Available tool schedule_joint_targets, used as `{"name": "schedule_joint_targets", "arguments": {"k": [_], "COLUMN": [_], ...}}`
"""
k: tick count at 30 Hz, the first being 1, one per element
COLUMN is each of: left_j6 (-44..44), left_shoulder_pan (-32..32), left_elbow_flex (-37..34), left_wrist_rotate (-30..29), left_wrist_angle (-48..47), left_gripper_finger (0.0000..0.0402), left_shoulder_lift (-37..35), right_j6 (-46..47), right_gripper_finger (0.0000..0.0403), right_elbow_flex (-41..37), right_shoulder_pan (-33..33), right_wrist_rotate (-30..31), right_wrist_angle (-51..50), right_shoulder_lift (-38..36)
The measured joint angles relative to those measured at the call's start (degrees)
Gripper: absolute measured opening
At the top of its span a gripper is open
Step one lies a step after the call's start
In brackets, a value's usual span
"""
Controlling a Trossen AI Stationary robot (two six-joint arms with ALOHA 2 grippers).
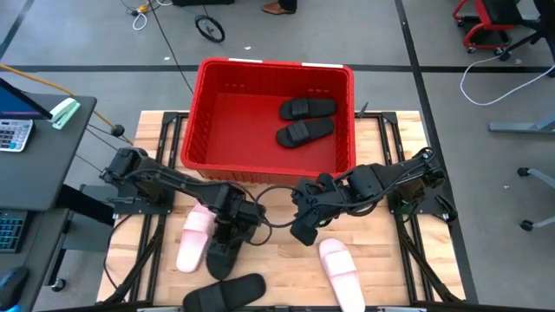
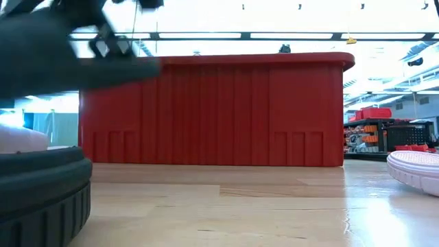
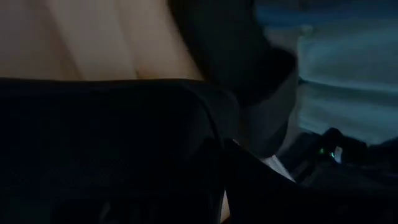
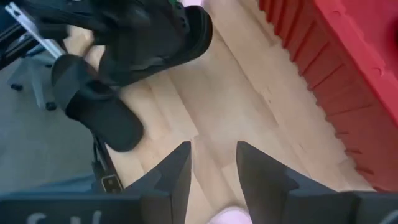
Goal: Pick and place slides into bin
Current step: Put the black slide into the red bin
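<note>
The red bin (image 1: 269,69) stands at the table's far middle with two black slides (image 1: 308,107) (image 1: 303,132) lying in it. My left gripper (image 1: 232,227) holds a third black slide (image 1: 224,257) up off the table, shut on it, near the table's middle left. A pale pink slide (image 1: 194,238) lies just left of it. Another black slide (image 1: 225,293) lies at the near edge. A second pink slide (image 1: 341,270) lies near right. My right gripper (image 4: 214,180) is open and empty over bare wood, between the bin and that pink slide. My left gripper comes at the black slide from above and from the table's left, at its strap end (image 4: 146,46). The gripper's own body hides the place of contact. In the right wrist view the slide's free end (image 4: 193,28) looks tilted up off the wood.
The bin's ribbed near wall (image 2: 212,110) rises close behind both grippers. The near black slide (image 2: 41,199) and the right pink slide (image 2: 415,168) lie on the near part of the table. Bare wood shows between the two arms.
</note>
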Motion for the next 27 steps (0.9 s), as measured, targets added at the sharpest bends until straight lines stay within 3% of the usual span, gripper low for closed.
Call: {"name": "schedule_joint_targets", "arguments": {"k": [10, 18, 20, 23, 27], "left_j6": [0.62, -6.48, -8.65, -12.16, -16.14], "left_shoulder_pan": [-2.38, -1.16, 0.00, 2.89, 9.75], "left_elbow_flex": [32.66, 55.10, 58.06, 55.72, 55.64], "left_wrist_rotate": [-16.43, -37.49, -41.10, -45.82, -49.74], "left_wrist_angle": [-17.36, -21.29, -19.39, -13.47, -13.20], "left_gripper_finger": [0.0013, 0.0012, 0.0012, 0.0012, 0.0012], "left_shoulder_lift": [-0.86, -0.94, -1.08, -3.68, -5.07], "right_j6": [4.35, 6.10, 6.75, 6.91, 6.94], "right_gripper_finger": [0.0134, 0.0134, 0.0134, 0.0134, 0.0134], "right_elbow_flex": [0.00, 0.00, 0.00, 0.00, 0.00], "right_shoulder_pan": [2.40, 7.10, 7.84, 8.65, 8.72], "right_wrist_rotate": [0.02, 1.92, 3.31, 5.61, 9.12], "right_wrist_angle": [3.52, 3.22, 3.22, 3.25, 3.29], "right_shoulder_lift": [-0.12, -0.17, -0.17, -0.17, -0.64]}}
